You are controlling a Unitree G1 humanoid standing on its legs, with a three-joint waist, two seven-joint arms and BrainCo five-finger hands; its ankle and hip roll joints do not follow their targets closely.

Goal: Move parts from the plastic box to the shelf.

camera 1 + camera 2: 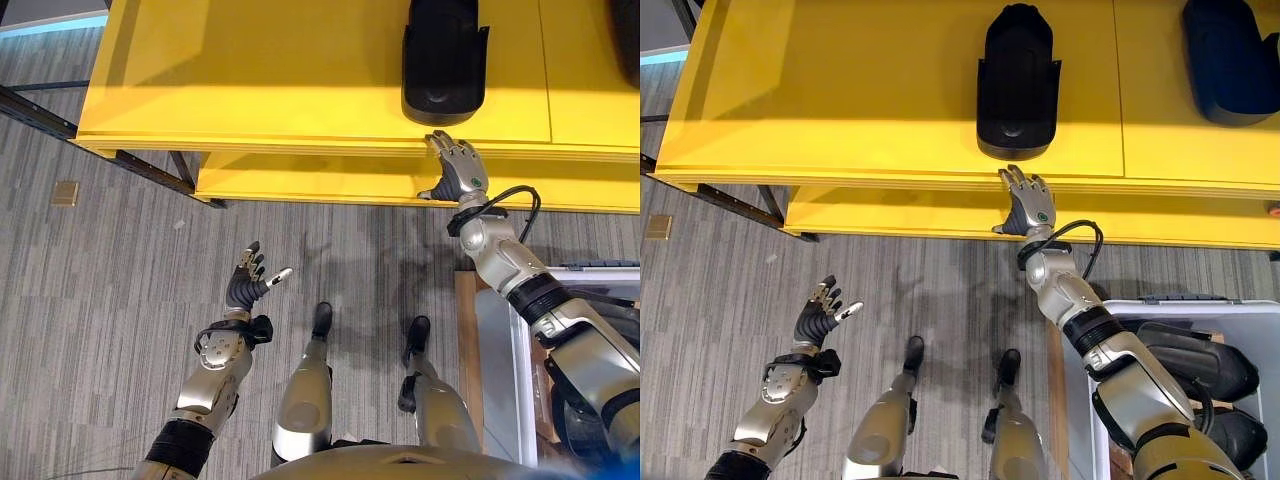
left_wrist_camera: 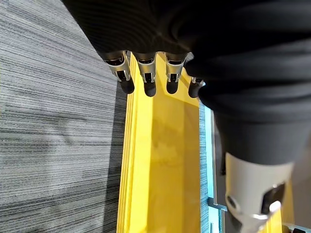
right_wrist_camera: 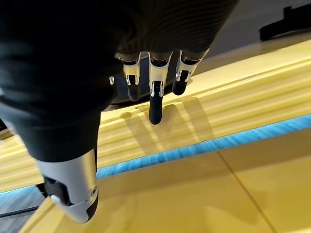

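The left hand (image 1: pixel 820 315) hangs low over the floor, fingers loosely spread and empty. At the yellow shelf (image 1: pixel 840 90) edge the right hand (image 1: pixel 1025 205) is spread and empty beside 1 black part (image 1: pixel 1015 80); more parts (image 1: pixel 1195 365) wait in the plastic box (image 1: pixel 1080 400), so it should probably draw back without nudging that part.

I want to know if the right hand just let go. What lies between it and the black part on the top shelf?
Only the shelf's yellow front edge: in the right eye view the right hand sits just below the black part.
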